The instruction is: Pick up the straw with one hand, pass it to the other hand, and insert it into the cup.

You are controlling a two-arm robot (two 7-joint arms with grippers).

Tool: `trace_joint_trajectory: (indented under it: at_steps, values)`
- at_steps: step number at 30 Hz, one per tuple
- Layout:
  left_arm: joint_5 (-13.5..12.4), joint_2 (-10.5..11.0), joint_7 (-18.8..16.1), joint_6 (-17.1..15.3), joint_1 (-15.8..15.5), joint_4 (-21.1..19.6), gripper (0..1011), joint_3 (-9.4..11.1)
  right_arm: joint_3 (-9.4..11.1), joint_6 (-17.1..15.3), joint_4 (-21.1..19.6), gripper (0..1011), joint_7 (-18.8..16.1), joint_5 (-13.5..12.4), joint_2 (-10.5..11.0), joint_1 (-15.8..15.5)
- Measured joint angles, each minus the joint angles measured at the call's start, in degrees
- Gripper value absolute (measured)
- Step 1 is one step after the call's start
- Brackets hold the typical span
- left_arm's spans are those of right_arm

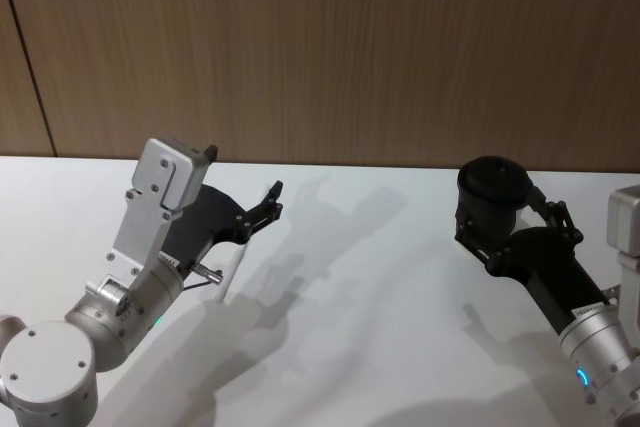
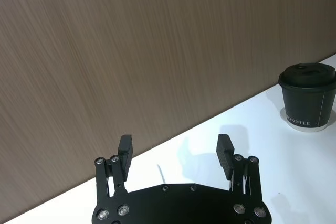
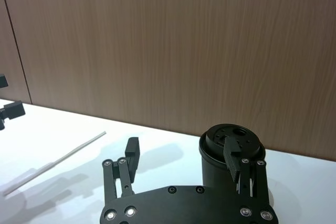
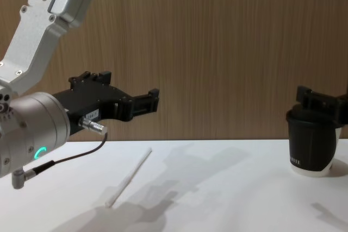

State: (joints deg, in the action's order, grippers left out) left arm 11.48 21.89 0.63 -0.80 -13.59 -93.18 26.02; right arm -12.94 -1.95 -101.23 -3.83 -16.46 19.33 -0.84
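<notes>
Hovering above the flat-lying straw [image 4: 129, 178], left gripper [image 2: 175, 145] is held spread for pickup; right gripper [image 3: 180, 146], likewise spread, is parked by the cup [image 4: 310, 150].

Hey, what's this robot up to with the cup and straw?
Nothing is held yet. The white straw lies flat on the table, and the left gripper hovers open above it, seemingly about to pick it up. The right gripper, also open, sits close by the black lidded cup.
</notes>
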Motion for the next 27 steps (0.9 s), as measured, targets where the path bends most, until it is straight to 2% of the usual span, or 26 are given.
trace_joint_trajectory:
  at_steps: [27]
  values:
    - [0.0,0.0,0.0,0.0,0.0,0.0,1003,0.0,0.0,0.0,0.0,1001,0.0,0.0,0.0,0.0]
